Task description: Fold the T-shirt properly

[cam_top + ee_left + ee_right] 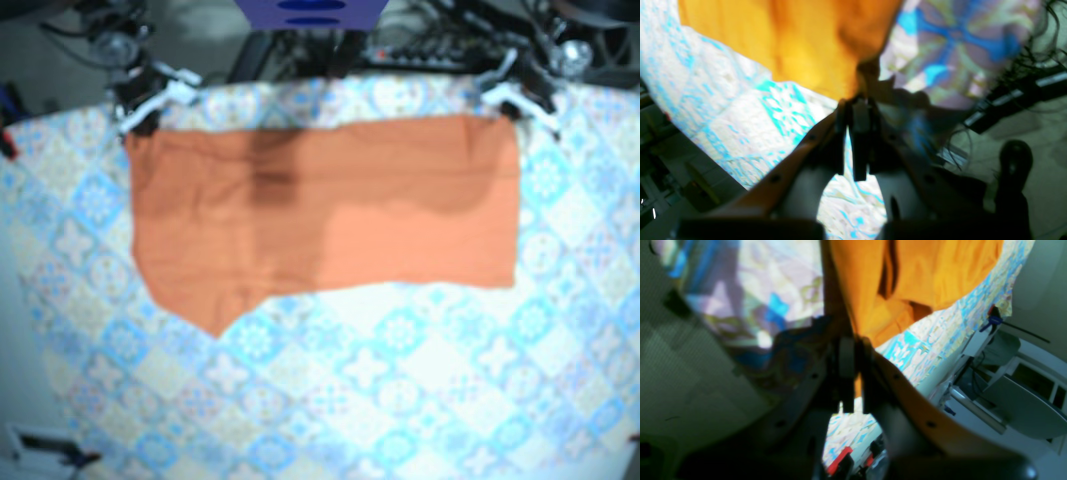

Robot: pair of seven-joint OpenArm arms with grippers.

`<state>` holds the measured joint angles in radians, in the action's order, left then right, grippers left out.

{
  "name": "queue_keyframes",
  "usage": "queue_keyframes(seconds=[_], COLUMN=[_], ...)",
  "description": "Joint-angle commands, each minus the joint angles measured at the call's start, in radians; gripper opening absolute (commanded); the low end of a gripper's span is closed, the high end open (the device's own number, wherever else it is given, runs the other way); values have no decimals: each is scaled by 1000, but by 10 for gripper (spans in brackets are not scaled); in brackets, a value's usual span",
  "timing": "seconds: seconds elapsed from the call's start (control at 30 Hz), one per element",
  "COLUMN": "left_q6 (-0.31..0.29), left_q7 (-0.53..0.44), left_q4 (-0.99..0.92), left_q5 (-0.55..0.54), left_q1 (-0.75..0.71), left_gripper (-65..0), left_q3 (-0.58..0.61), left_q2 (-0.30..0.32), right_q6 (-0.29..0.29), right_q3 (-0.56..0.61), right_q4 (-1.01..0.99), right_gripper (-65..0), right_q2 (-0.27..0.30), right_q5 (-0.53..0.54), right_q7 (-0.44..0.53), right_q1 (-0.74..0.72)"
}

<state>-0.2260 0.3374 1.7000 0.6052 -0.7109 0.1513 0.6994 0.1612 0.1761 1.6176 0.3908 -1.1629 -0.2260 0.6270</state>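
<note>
L tool [857,105] & R tool [852,340] each clamp a T-shirt [320,210] corner.

the orange cloth t-shirt [330,220] lies spread across the far half of the blue-and-white patterned tablecloth [400,380]. the right gripper [140,112] pinches the shirt's far corner at the base view's left, and the left gripper [512,103] pinches the far corner at its right. the shirt's near edge reaches nearest at the left.

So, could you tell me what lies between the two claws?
In the base view, the orange T-shirt spans flat from right claw to left claw.
</note>
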Motion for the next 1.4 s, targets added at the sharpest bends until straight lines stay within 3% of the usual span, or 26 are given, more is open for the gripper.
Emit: queue_keyframes(seconds=[0.0,0.67,1.13,1.37], left_q6=[12,20,20,20], left_q7=[-4,-4,-4,-4], left_q4=[15,16,10,10], left_q5=[2,-6,-6,-6], left_q1=[-16,-94,-103,-122], left_gripper=[-650,-650,-650,-650], left_q3=[-6,-14,-14,-15], left_q2=[30,95,107,148], right_q6=[-16,-19,-21,-21], right_q3=[-7,-14,-16,-16], right_q4=[26,51,52,52], right_gripper=[-650,-650,-650,-650], right_q2=[10,12,12,15], right_q5=[-4,-4,-2,-2], right_q7=[-3,-3,-3,-3], right_q1=[6,46,81,93])
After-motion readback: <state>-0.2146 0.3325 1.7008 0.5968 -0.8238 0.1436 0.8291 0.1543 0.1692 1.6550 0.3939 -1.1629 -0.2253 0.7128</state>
